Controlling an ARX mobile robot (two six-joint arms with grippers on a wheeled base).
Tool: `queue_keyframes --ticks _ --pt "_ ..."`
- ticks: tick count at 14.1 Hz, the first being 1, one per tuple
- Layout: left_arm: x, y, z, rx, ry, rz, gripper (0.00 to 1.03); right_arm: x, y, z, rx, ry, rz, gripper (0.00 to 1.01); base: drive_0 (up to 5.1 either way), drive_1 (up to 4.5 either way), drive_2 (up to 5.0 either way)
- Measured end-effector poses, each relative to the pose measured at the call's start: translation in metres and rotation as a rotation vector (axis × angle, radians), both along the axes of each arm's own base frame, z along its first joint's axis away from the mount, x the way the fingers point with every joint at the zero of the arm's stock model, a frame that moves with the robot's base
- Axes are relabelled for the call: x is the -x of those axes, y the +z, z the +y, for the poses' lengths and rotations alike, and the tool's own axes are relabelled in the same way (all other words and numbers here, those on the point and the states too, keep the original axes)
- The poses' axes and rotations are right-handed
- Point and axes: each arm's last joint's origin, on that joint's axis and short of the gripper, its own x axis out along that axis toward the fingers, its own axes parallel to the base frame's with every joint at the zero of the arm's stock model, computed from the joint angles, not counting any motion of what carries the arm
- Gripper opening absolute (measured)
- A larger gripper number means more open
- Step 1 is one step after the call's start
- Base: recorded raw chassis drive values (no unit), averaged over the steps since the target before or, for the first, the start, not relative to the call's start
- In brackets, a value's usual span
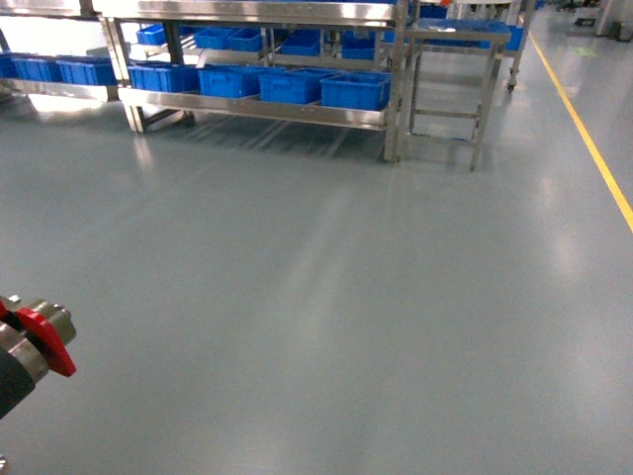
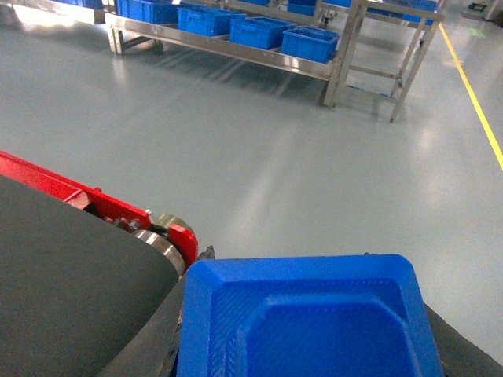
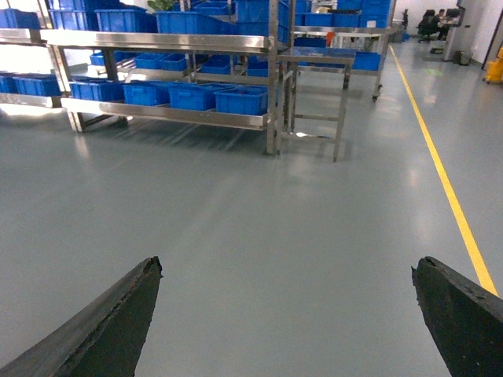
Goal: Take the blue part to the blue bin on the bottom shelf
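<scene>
Blue part (image 2: 306, 338) filled the bottom of the left wrist view: a moulded blue piece with bevelled corners, a raised rim and a recessed middle. It sat between the dark fingers (image 2: 169, 338) of the left tool (image 2: 314, 283), which pressed against its 2 sides and so looked clamped on it. It was held above the grey floor (image 1: 326, 297), well apart from the rack.

The right tool (image 3: 283, 314) stood wide apart with nothing between its 2 black fingers (image 3: 102, 330).

In the head view only a red bracket (image 1: 45, 338) and metal joint of the left arm showed at the lower left.

Far ahead, the bottom shelf (image 1: 267, 109) of the steel rack carried 4 blue bins (image 1: 354, 91) in a row along its front edge, the last at its right end. Which of them the task meant I could not tell. A bare steel worktop (image 1: 450, 35) stood just beside the rack's right end, and a yellow line (image 1: 586, 134) ran along the floor at the right.
</scene>
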Motion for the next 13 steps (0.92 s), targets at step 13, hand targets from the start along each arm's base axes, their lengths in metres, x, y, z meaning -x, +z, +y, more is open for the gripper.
queue_keyframes --ticks 13 --pt "0.0001 -0.0001 0.0000 0.000 -0.002 0.001 0.43 0.0000 0.0002 0.0000 0.000 0.000 -0.002 0.98 -1.5 -1.54 -1.5"
